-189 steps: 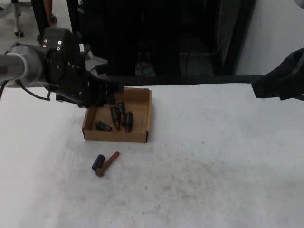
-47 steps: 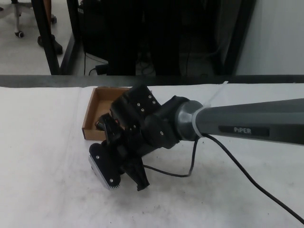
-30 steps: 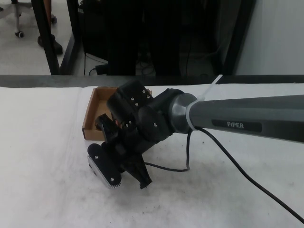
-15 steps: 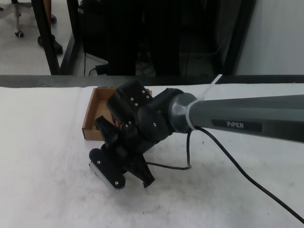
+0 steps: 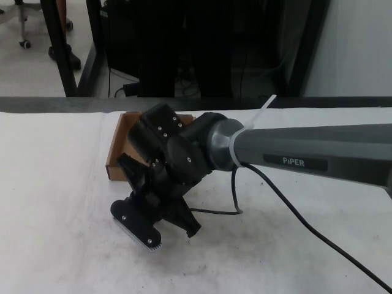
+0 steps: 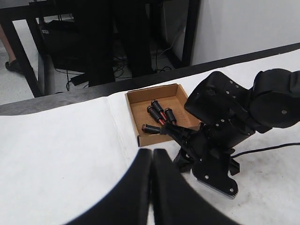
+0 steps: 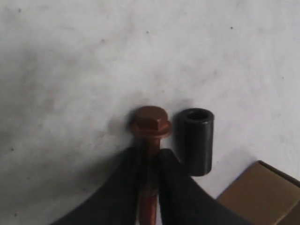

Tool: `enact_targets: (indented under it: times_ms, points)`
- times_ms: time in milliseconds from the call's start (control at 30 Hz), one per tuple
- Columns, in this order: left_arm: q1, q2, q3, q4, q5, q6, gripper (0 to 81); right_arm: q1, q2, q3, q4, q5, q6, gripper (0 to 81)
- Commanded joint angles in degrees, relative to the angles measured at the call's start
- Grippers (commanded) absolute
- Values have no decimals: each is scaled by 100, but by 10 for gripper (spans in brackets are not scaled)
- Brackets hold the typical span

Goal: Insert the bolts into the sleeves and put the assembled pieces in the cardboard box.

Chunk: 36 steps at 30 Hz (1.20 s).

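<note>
Step in hand: grasping a bolt. The right gripper (image 7: 149, 158), at 6 o'clock from the open brown cardboard box (image 5: 113, 166), is clamped on the shank of the copper-coloured hex-head bolt (image 7: 149, 123). The bolt lies on the white bench (image 7: 70, 56), just beside the short black cylindrical sleeve (image 7: 196, 140). The left gripper (image 6: 151, 164) has its fingers together and is empty. Next, probably: lift the bolt and line it up with the sleeve bore.

"What stood behind the bench?"
"A white wall (image 5: 358, 43) to the right, and black posts (image 5: 58, 43) rising from a pale floor (image 5: 24, 70)."
"Anything underfoot?"
"Cables (image 6: 123, 70) lay tangled near the posts. The bench top (image 5: 318, 257) was white, scuffed grey, with a dark strip (image 5: 49, 104) along its far edge."
</note>
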Motion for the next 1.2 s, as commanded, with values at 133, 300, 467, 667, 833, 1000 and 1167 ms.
enact_targets:
  times_ms: [133,300,467,667,833,1000,1167]
  points:
    - [11,-30,10,-13,-39,35,8,-24,246,75,271,401,-93,101]
    - [11,-30,10,-13,-27,35,8,-24,246,75,273,418,-93,101]
    - [11,-30,10,-13,-27,35,8,3,246,75,273,605,-121,53]
    - [11,-30,10,-13,-27,35,8,50,231,75,232,879,327,0]
    - [11,-30,10,-13,-27,35,8,97,231,75,227,960,1638,0]
    - [11,-30,10,-13,-28,22,8,133,-112,75,445,955,2915,0]
    - [11,-30,10,-13,-28,10,8,145,-846,75,911,334,4463,0]
